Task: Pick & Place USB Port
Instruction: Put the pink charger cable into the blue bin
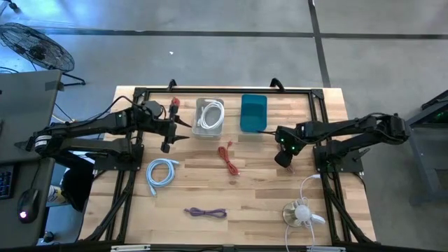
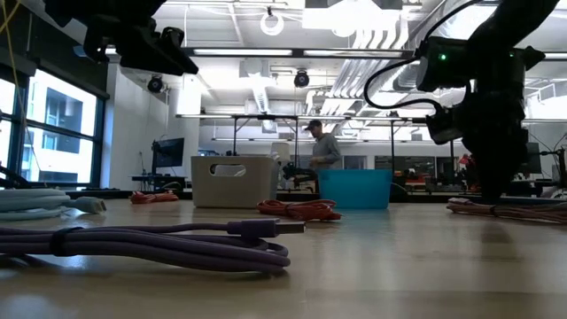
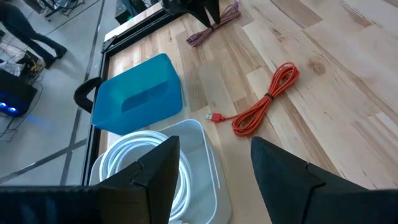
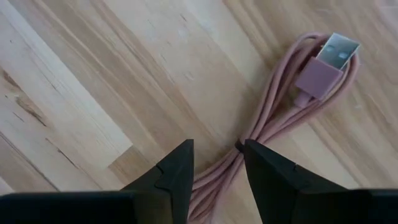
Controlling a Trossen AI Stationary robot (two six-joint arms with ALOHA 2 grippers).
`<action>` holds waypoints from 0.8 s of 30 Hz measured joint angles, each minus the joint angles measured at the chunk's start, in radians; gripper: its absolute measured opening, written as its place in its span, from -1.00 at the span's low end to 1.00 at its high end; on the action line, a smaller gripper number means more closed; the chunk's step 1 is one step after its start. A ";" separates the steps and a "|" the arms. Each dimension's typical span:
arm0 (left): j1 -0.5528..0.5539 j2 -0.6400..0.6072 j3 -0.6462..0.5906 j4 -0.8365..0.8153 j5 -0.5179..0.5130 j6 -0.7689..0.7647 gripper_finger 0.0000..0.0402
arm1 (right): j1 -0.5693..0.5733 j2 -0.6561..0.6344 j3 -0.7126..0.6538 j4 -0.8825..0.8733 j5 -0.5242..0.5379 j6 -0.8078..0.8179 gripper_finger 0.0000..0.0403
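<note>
A coiled pink USB cable (image 4: 273,106) lies flat on the wooden table, its USB plug (image 4: 337,53) at one end of the coil. My right gripper (image 4: 217,146) points down at it, open. Its fingers stand on either side of the coil's middle, and I see no touch. In the high view the right gripper (image 1: 283,159) hides the cable. My left gripper (image 3: 214,180) hangs open and holds nothing, high over the table's left half (image 1: 168,138). Beyond it stand a white bin (image 3: 186,155) holding a white cable, and a blue bin (image 3: 138,93).
A red cable (image 1: 228,158) lies mid-table. A light blue cable (image 1: 160,172) lies at the left and a purple one (image 1: 206,212) near the front edge. A white cable bundle (image 1: 302,210) lies front right. Both bins stand at the far edge. A person (image 2: 324,149) stands in the room beyond.
</note>
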 joint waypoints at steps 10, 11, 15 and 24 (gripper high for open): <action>0.000 0.000 0.000 0.000 0.000 0.000 -0.04 | 0.000 0.000 0.000 -0.056 0.042 -0.008 -0.34; 0.000 0.000 0.000 0.000 0.000 0.000 -0.04 | 0.000 0.000 0.000 -0.059 0.046 -0.008 -0.34; 0.000 0.000 0.000 0.000 0.000 0.000 -0.04 | 0.000 0.000 0.000 -0.050 0.063 -0.008 -0.34; 0.000 0.000 0.000 0.000 0.014 -0.001 -0.04 | -0.012 0.000 -0.052 0.007 0.065 0.016 -0.34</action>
